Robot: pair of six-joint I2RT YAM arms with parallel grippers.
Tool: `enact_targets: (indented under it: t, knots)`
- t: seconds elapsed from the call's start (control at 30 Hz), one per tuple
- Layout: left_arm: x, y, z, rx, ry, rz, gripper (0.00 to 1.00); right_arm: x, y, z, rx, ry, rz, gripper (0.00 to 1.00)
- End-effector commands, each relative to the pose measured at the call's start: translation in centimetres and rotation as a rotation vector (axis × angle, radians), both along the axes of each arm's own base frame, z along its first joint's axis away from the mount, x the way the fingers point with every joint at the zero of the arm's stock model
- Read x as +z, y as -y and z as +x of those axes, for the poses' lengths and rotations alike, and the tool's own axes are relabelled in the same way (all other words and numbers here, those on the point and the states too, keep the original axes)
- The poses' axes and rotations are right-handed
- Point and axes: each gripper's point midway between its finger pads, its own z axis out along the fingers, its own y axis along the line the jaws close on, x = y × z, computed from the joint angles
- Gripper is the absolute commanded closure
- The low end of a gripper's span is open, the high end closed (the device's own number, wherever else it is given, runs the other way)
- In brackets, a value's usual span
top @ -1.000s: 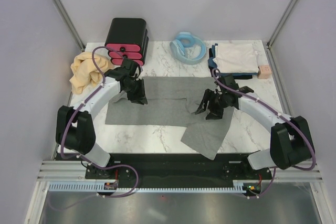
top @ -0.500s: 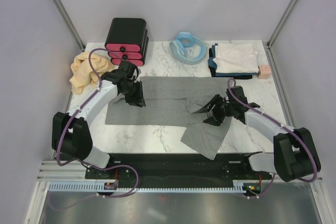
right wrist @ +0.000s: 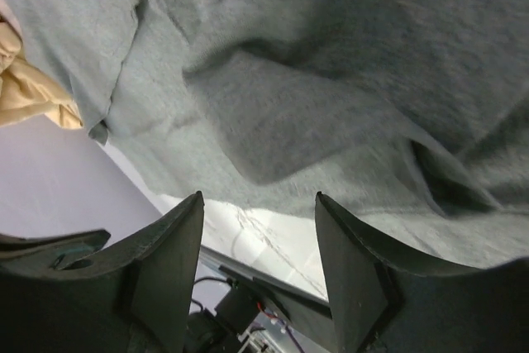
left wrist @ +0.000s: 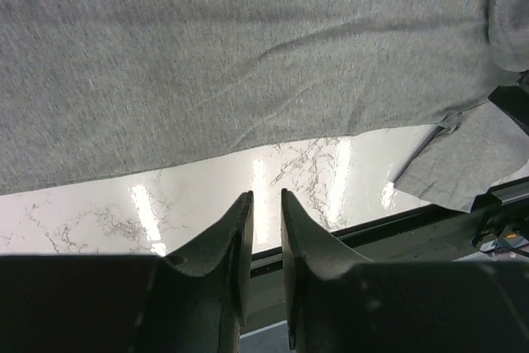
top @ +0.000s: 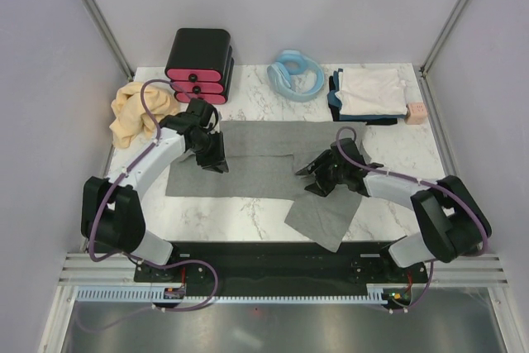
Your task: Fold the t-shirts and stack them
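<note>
My right gripper [top: 314, 179], wide and empty, hangs over the grey t-shirt [top: 256, 163]'s right end; left gripper [top: 216, 157], narrow and empty, over its left.

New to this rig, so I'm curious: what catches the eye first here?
A large heather-grey t-shirt sprawls across the middle of the marble table, with the left end effector and right end effector over it. At the back, a black box with pink drawers on the left and a folded shirt stack on the right stand out.
</note>
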Motion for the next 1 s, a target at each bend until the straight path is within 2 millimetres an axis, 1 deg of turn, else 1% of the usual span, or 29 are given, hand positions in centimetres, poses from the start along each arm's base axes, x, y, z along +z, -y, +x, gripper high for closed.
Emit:
enact_targets:
  t: [0.0,0.07,0.1,0.17,0.2,0.27,0.3,0.37,0.4,0.47,0.5,0.6,0.63,0.73,0.77,0.83,0.87,0.9,0.97]
  knots:
    - [0.7,-0.3,-0.8,-0.039,0.026,-0.009,0.73,2.2,-0.9,4.7,-0.118,0.127,-0.016,0.37]
    - [0.3,-0.5,-1.2,-0.045,0.019,0.002,0.73,1.9,-1.0,5.2,-0.131,0.129,-0.035,0.39]
    - [0.3,-0.7,-1.2,-0.045,0.026,0.007,0.73,2.3,-1.1,5.8,-0.138,0.14,-0.039,0.4]
    - [0.0,-0.9,-1.6,-0.052,0.02,0.018,0.73,1.4,-0.9,6.0,-0.145,0.121,-0.075,0.41]
    - [-0.1,-1.0,-1.6,-0.053,0.022,0.022,0.74,1.8,-1.0,6.6,-0.143,0.135,-0.084,0.41]
    - [-0.2,-1.2,-1.7,-0.054,0.02,0.028,0.73,0.8,-0.8,6.6,-0.14,0.109,-0.119,0.42]
    - [-0.2,-1.2,-1.6,-0.053,0.02,0.03,0.74,1.1,-1.1,7.1,-0.133,0.115,-0.122,0.44]
    - [-0.1,-1.1,-1.4,-0.052,0.024,0.027,0.74,0.2,-1.1,7.0,-0.12,0.089,-0.152,0.54]
    - [-0.1,-1.0,-1.4,-0.054,0.023,0.023,0.74,0.4,-1.3,7.3,-0.112,0.096,-0.155,0.55]
    - [-0.1,-0.9,-1.3,-0.055,0.024,0.022,0.74,-0.1,-1.6,7.2,-0.083,0.075,-0.161,0.57]
    - [-0.1,-0.9,-1.2,-0.055,0.023,0.019,0.74,0.1,-1.9,7.3,-0.071,0.076,-0.16,0.6]
    - [-0.1,-0.9,-1.1,-0.054,0.028,0.019,0.74,0.6,-2.4,7.3,-0.047,0.086,-0.165,0.81]
    - [-0.3,-0.9,-1.1,-0.054,0.027,0.02,0.74,0.8,-2.4,7.2,-0.035,0.091,-0.172,0.99]
    - [-0.6,-0.9,-1.2,-0.054,0.023,0.019,0.74,1.6,-2.7,7.1,-0.015,0.095,-0.177,1.0]
    - [-0.7,-1.0,-1.2,-0.052,0.024,0.019,0.74,2.1,-2.8,7.0,-0.024,0.099,-0.165,1.0]
    - [-0.9,-0.9,-1.3,-0.051,0.02,0.015,0.74,2.5,-2.7,6.7,-0.043,0.088,-0.143,1.0]
    - [-1.0,-1.0,-1.2,-0.05,0.022,0.016,0.74,3.1,-2.9,6.6,-0.064,0.084,-0.114,1.0]
    - [-1.0,-1.0,-1.2,-0.051,0.025,0.017,0.74,3.1,-3.0,6.4,-0.071,0.077,-0.105,1.0]
    - [-1.0,-1.1,-1.2,-0.047,0.029,0.017,0.74,3.8,-3.3,6.3,-0.085,0.083,-0.074,1.0]
